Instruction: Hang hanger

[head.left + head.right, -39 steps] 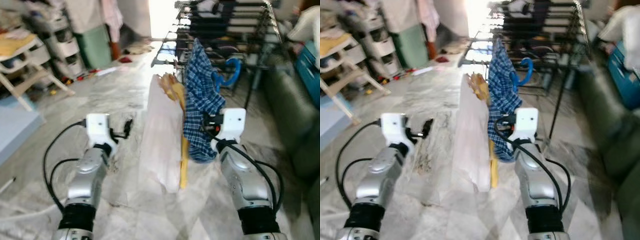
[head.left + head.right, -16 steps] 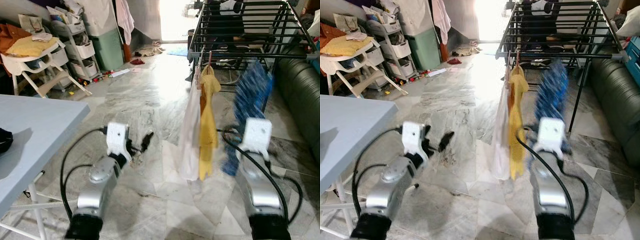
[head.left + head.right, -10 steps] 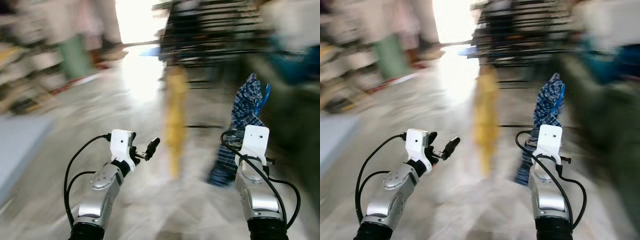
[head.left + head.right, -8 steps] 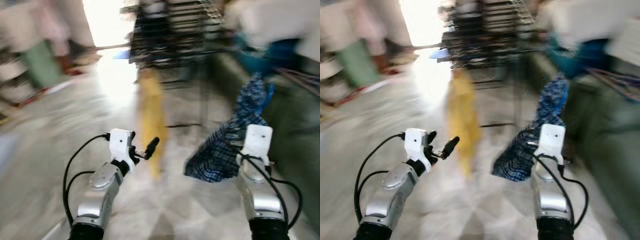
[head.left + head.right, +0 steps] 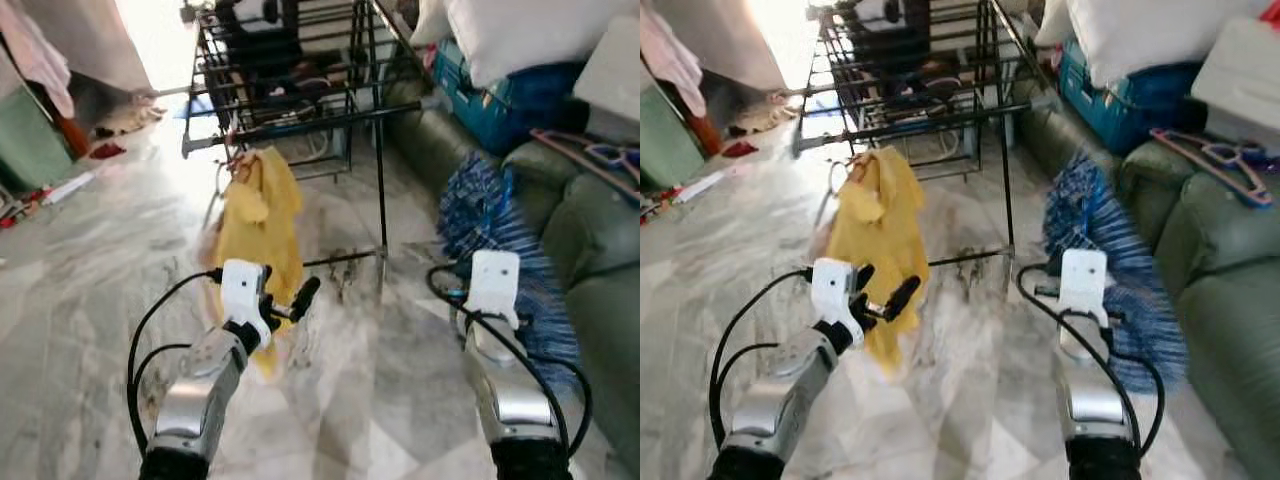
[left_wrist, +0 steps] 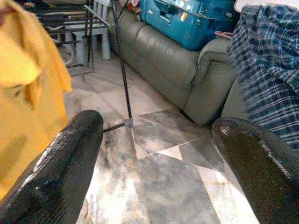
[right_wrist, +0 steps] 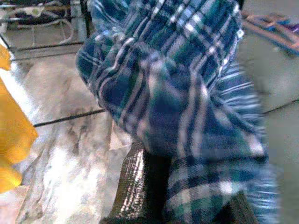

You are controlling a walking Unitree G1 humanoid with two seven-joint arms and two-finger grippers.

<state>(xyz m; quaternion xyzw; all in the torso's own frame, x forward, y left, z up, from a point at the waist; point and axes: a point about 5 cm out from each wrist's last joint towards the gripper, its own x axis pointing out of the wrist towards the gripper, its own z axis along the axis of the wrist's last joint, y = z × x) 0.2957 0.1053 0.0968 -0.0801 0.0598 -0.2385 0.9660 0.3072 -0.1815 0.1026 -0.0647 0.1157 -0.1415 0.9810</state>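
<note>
A blue plaid shirt (image 5: 495, 225) hangs bunched from my right gripper (image 7: 180, 200), which is shut on it; a black finger (image 7: 138, 184) shows under the cloth. A blue hanger shows at the top of the shirt. The shirt is held up in front of the green sofa (image 5: 600, 270), to the right of the black drying rack (image 5: 300, 110). A yellow garment (image 5: 262, 215) hangs from the rack's near rail. My left gripper (image 5: 298, 298) is open and holds nothing, raised just in front of the yellow garment, its fingers (image 6: 60, 168) wide apart.
Pink and blue hangers (image 5: 1215, 150) lie on the sofa's back at the right. A teal box (image 5: 490, 100) and white pillows (image 5: 510, 35) sit further back on the sofa. Marble floor (image 5: 360, 370) stretches between rack and sofa. Pink cloth (image 5: 40, 55) hangs at the far left.
The camera has swung right, so the sofa fills more of the view and the table and white garment have left it. The plaid shirt has swung about in my right gripper. My left gripper stays open.
</note>
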